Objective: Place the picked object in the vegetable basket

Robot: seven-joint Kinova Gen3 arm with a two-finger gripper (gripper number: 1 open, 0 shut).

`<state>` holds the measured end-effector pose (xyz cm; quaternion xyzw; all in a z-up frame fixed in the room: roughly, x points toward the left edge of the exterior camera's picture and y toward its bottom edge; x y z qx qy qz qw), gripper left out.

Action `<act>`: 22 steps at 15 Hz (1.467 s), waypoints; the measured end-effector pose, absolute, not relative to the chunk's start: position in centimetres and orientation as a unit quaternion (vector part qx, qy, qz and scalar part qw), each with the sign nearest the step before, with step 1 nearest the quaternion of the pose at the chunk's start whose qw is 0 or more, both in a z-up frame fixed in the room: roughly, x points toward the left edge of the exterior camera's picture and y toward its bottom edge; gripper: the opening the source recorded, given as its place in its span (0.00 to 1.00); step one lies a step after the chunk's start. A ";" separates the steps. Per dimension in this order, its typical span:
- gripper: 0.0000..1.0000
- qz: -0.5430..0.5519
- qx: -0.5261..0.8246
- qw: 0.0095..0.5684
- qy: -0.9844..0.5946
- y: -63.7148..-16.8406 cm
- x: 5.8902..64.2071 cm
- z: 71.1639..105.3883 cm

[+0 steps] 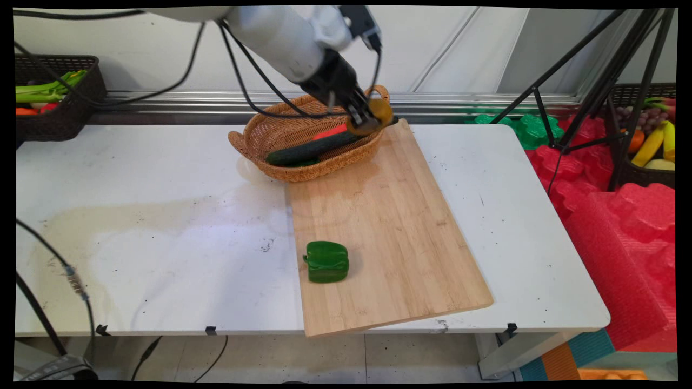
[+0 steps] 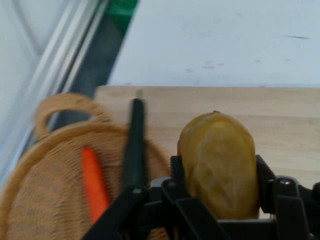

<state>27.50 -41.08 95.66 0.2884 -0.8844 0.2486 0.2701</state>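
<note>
Tilted over the basket (image 1: 259, 141) rim, gripper (image 1: 367, 116) clamps apparently a potato (image 2: 218, 162).

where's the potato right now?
Main view, top centre: the potato sits clamped in the gripper, above the wicker basket's right rim and the cutting board's far corner.

A yellow-brown potato (image 2: 217, 162), a tan woven wicker basket (image 1: 303, 143), a glossy green bell pepper (image 1: 326, 262), and an orange carrot (image 2: 93, 182).
</note>
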 end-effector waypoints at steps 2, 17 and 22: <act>0.00 0.261 0.307 0.270 -0.874 -41.3 29.5 96.5; 0.00 0.288 0.395 0.218 -0.845 -50.6 38.2 92.3; 0.00 0.277 0.404 0.208 -0.847 -53.7 38.3 89.5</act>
